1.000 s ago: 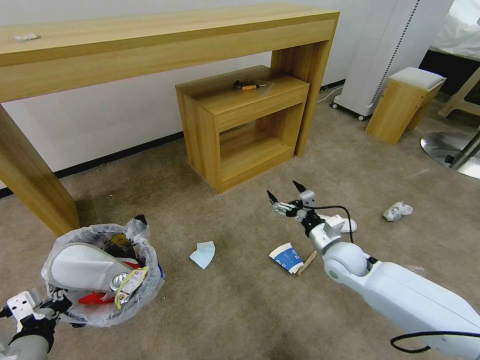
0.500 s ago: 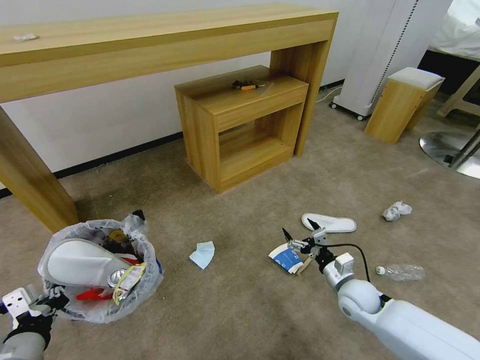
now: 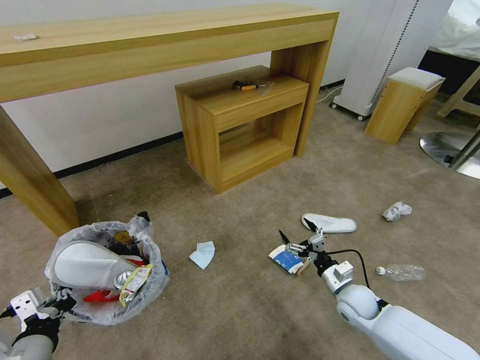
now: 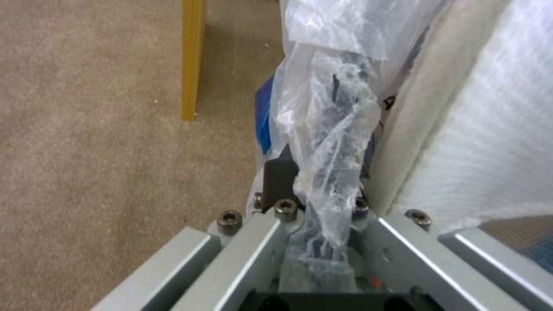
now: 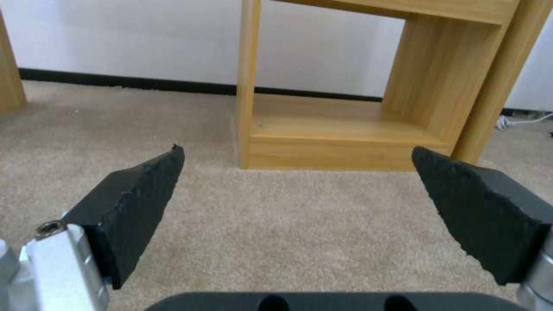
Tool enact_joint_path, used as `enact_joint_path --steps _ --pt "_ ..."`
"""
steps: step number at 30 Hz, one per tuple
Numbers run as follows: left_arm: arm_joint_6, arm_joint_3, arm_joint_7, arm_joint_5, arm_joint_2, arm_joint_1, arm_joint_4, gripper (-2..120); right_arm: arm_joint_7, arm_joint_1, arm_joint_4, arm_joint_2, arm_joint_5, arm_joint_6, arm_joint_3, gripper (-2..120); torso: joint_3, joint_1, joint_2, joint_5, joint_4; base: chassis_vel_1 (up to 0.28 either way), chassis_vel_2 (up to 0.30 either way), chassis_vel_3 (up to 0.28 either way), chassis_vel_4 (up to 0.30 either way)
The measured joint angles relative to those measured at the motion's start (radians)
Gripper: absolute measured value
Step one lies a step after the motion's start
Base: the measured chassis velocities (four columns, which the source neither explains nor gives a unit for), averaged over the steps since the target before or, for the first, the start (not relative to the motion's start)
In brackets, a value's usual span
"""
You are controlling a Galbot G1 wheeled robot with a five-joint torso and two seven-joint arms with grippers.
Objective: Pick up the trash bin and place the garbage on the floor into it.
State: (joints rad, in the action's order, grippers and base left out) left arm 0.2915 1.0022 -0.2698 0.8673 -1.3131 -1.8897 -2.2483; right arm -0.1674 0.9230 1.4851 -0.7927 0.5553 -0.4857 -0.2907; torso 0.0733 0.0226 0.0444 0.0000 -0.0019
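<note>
In the head view, the left gripper (image 3: 62,302) grips the trash bin (image 3: 107,272) by its bagged rim at lower left; the bin carries a white slipper (image 3: 85,265), a can and red wrappers. The right gripper (image 3: 296,236) hangs with fingers spread high above the floor, overlapping the paper cup (image 3: 286,260) and wooden stick (image 3: 306,263) in this view (image 3: 240,310). A tissue (image 3: 202,253), second slipper (image 3: 330,223), bottle (image 3: 402,272) and white wad (image 3: 397,210) lie apart.

In the left wrist view, the fingers clamp the plastic bag (image 4: 325,142).

In the right wrist view, both black pads (image 5: 135,194) stand wide apart over carpet, a wooden shelf unit (image 5: 345,129) beyond.
</note>
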Motion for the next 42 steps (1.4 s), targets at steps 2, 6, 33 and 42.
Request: enact_joint_path --steps 2,6,33,42 --pt "-0.001 -0.001 0.001 -0.001 0.000 -0.001 -0.001 0 -0.002 0.006 0.005 -0.001 -0.001 0.007 0.004 100 0.000 0.000 0.000 0.0001 0.0000 0.000 0.000 0.000 0.000" --pt "-0.002 -0.007 0.003 -0.006 -0.002 0.001 -0.001 0 -0.011 0.009 0.010 0.000 -0.003 0.012 0.009 100 0.000 0.000 0.000 0.0000 0.0000 0.000 0.000 0.000 0.000" --pt "-0.007 -0.006 0.001 0.009 0.013 0.013 0.007 0 -0.019 -0.029 -0.020 -0.023 0.001 -0.022 -0.057 100 0.000 0.000 0.000 -0.0001 -0.0001 -0.038 0.033 0.042 -0.037" --pt "-0.006 0.012 -0.005 0.031 0.023 0.010 -0.012 0 0.000 -0.130 -0.076 -0.056 0.047 -0.005 -0.230 100 0.000 0.000 0.000 -0.0002 -0.0001 0.000 0.000 0.000 0.000"
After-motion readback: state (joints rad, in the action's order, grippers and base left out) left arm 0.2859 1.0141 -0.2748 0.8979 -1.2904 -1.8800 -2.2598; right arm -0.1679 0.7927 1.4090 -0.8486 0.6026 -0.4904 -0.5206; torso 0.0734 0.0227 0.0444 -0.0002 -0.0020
